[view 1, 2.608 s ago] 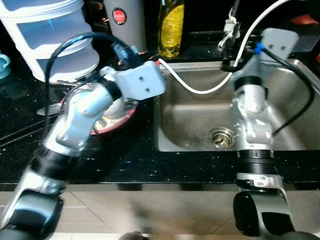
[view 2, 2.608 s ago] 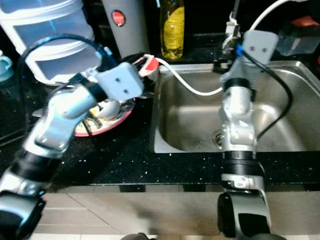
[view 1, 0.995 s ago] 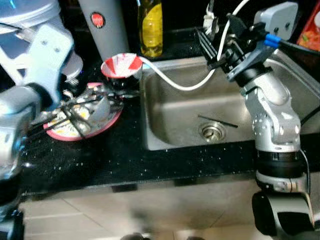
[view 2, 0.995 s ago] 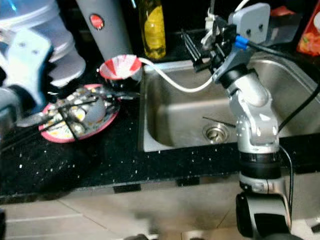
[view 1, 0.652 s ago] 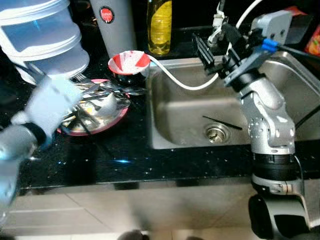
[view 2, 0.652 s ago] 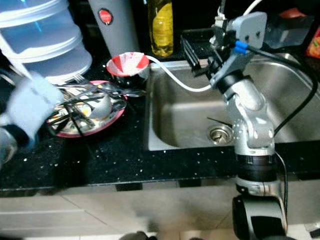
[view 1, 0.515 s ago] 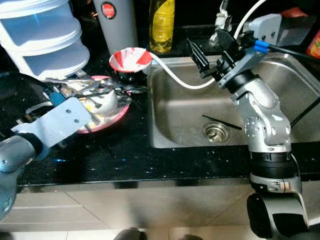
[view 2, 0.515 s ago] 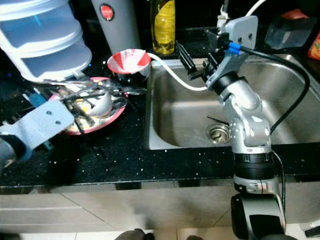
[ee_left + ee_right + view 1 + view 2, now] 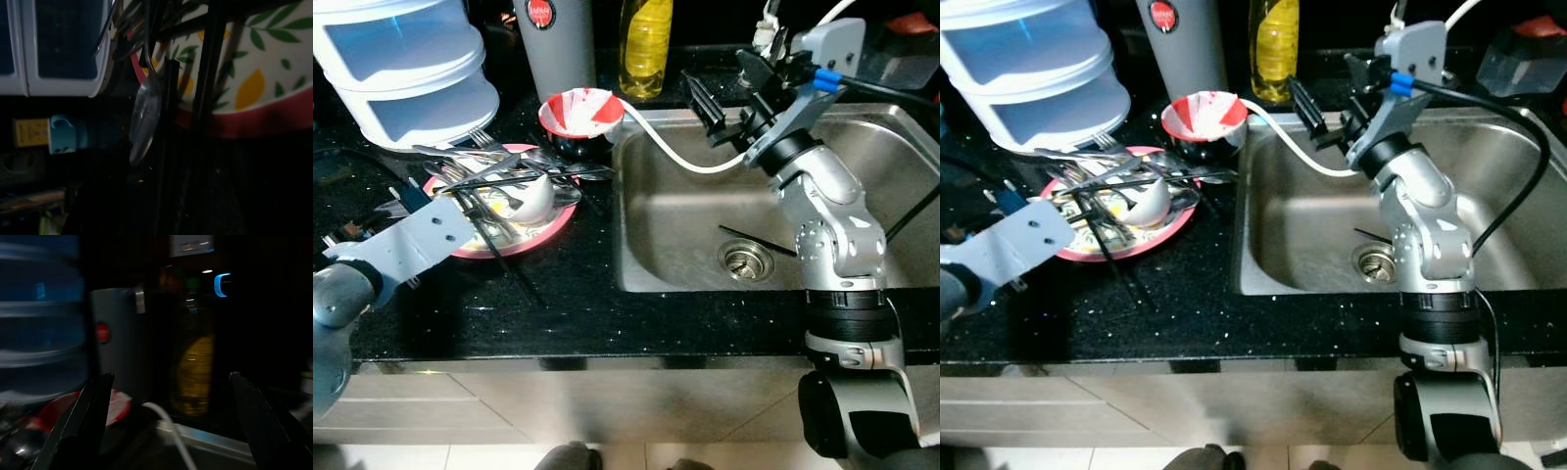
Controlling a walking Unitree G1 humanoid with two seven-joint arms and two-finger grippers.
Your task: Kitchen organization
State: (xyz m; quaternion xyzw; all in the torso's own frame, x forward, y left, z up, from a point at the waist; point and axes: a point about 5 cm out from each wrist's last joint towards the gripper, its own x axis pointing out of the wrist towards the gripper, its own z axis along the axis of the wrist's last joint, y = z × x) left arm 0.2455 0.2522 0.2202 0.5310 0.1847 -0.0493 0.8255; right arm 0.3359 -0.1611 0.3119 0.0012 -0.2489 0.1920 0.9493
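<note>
Right end effector (image 9: 729,93) hangs above the back left corner of the sink (image 9: 675,250), fingers spread wide, holding nothing. My left end effector sits low beside the pink plate (image 9: 524,238); I cannot tell whether its fingers are apart. Left of the sink, that plate carries a heap of cutlery (image 9: 499,181) and a white cup (image 9: 533,196), with a red-and-white bowl (image 9: 579,113) just behind it. One thin dark stick (image 9: 756,241) lies by the drain. I judge the tidying barely begun.
</note>
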